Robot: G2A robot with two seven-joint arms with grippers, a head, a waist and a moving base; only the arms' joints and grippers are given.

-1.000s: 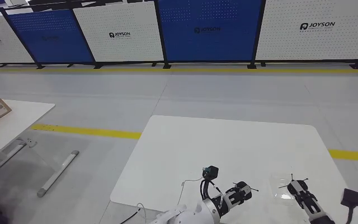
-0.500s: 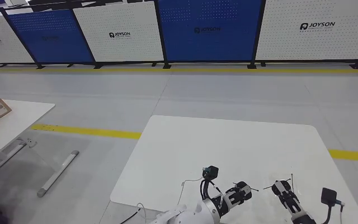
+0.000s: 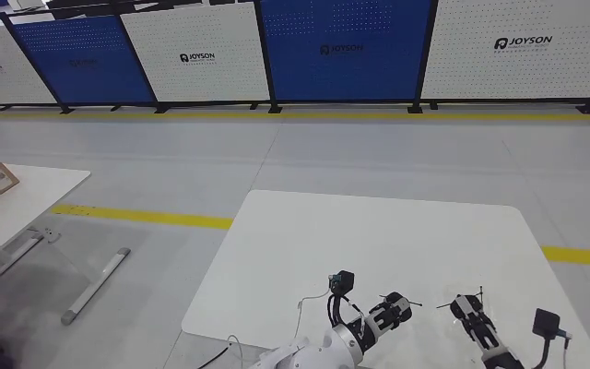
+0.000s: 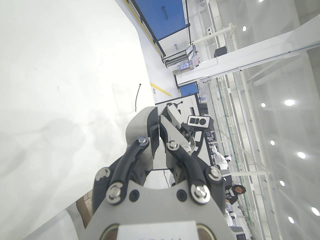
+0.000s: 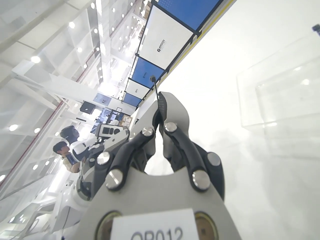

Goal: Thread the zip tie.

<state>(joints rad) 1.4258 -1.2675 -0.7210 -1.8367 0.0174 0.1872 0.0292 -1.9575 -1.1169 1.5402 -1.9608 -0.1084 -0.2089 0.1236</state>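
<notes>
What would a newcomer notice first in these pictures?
Probably the two hands, close together over the near part of the white table. The right hand is shut on a black zip tie whose head pokes past its tips; the left hand is shut on a second zip tie curving out beside it. A clear tray lies by the right hand.

**Tally by kind**

Three black ties in all: one zip tie (image 5: 155, 86) pinched in the right tool (image 5: 161, 99), a second zip tie (image 3: 412, 301) sticking out of the left tool (image 3: 400, 302), a third zip tie (image 3: 479, 293) lying loose toward the near right corner of the bench (image 3: 369, 240). Two tools. One clear tray (image 5: 247, 101). One white bench. Whether more ties lie in the tray cannot be told.
</notes>
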